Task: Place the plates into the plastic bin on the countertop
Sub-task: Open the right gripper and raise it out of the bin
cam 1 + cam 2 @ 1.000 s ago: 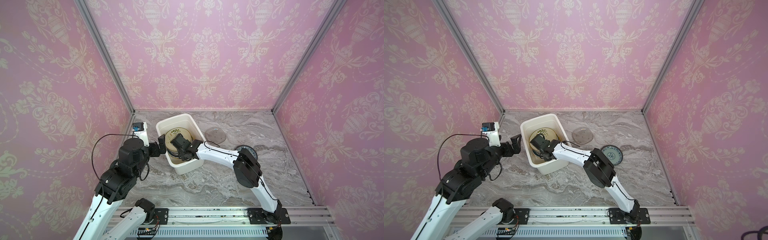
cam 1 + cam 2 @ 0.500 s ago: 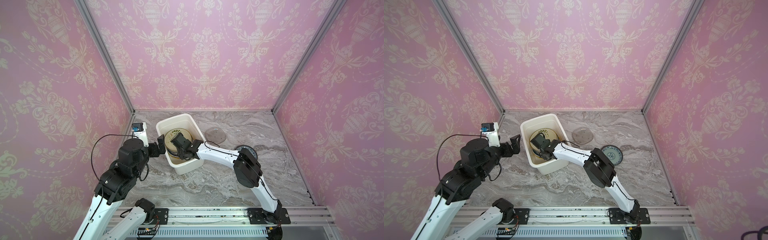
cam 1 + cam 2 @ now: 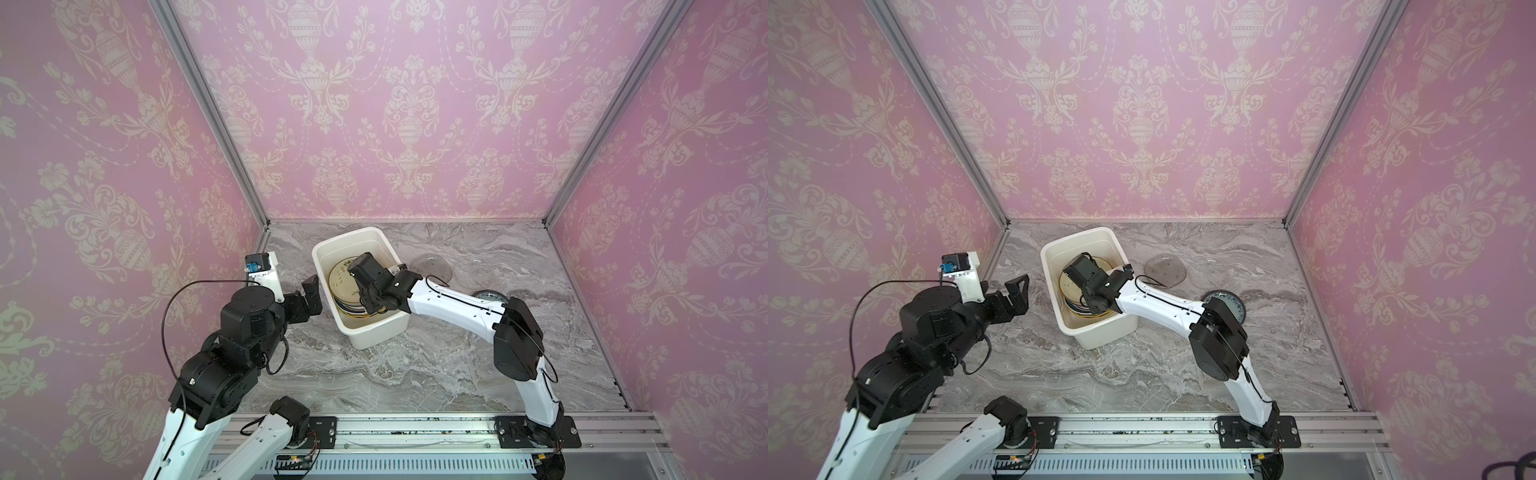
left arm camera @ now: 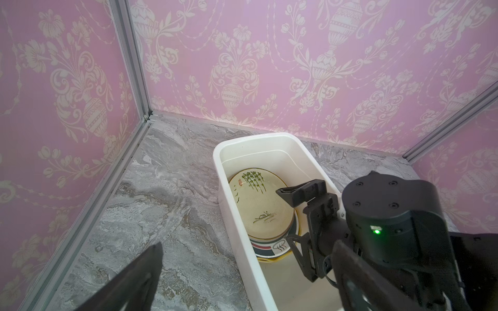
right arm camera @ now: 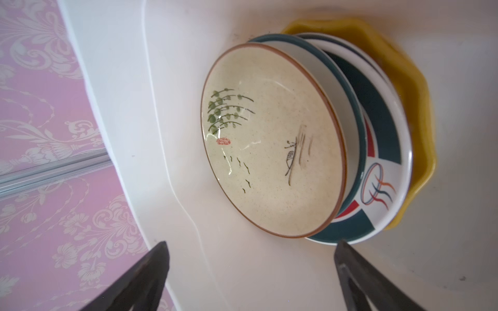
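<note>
Rail (image 3: 415, 430) of ribbed aluminium was seen nearest, and the grey veined counter (image 3: 395, 365) was spread beyond it. Left of the middle, the left end effector (image 3: 1018, 296) was held above the counter just beside the white plastic bin (image 3: 353, 237), outside its left wall. Its fingers (image 4: 134, 280) were spread wide and nothing was gripped between them. The bin was set on the counter at a slant to the back wall. The right arm (image 3: 453, 307) was stretched over the bin's right rim, and the right end effector (image 4: 283, 215) was lowered inside, just over the stacked plates (image 4: 258, 204). In the right wrist view its fingers (image 5: 151, 269) were parted wide, with no plate caught between them. At least four plates could be told apart in the stack: a cream plate with green sprigs (image 5: 269, 150) on top, a teal-rimmed plate (image 5: 347, 107) under it, a white plate with dark and red bands (image 5: 385, 172) below that, and a yellow plate (image 5: 415, 102) at the bottom. Farther back, to the right of the bin, three plates were found lying on the counter. A blue-patterned plate (image 3: 1231, 300) was partly hidden by the right arm's elbow. Beyond it, a grey glass plate (image 3: 1165, 270) and a clear glass plate (image 3: 1210, 270) were laid side by side. Pink patterned wallpaper (image 3: 407, 104) was seen behind.
</note>
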{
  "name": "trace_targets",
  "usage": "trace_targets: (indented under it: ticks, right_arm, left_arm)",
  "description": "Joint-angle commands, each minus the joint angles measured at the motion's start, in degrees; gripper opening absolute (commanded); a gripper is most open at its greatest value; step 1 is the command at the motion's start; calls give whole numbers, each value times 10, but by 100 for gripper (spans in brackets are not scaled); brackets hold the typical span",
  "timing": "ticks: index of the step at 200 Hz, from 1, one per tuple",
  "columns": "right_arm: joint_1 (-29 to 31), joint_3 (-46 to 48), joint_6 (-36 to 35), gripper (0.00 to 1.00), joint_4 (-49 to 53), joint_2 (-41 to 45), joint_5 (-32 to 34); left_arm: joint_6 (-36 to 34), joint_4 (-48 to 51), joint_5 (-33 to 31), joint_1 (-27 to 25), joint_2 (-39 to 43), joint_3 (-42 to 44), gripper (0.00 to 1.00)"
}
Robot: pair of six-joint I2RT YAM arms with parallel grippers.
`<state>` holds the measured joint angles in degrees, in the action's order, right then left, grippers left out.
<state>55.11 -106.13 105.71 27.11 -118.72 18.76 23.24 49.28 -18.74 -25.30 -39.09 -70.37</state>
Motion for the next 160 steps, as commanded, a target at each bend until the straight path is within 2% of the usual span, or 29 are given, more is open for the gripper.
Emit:
trace_targets:
  ticks: [1, 34, 76, 114, 160]
  right_arm:
    - [-4, 3, -87, 97, 19, 53, 23]
    - [-6, 32, -172, 94, 23, 110, 28]
    - [-29, 130, -281, 89, -13, 209, 26]
    - [-94, 168, -383, 88, 30, 255, -56]
    - [-151, 211, -469, 87, 59, 289, -125]
  left_arm:
    - [29, 53, 20, 3, -3, -35, 99]
    - [72, 70, 96, 3, -19, -62, 99]
    - [127, 61, 226, 3, -77, -86, 99]
    - [163, 38, 316, 3, -133, -76, 99]
    - [208, -13, 359, 3, -179, -55, 99]
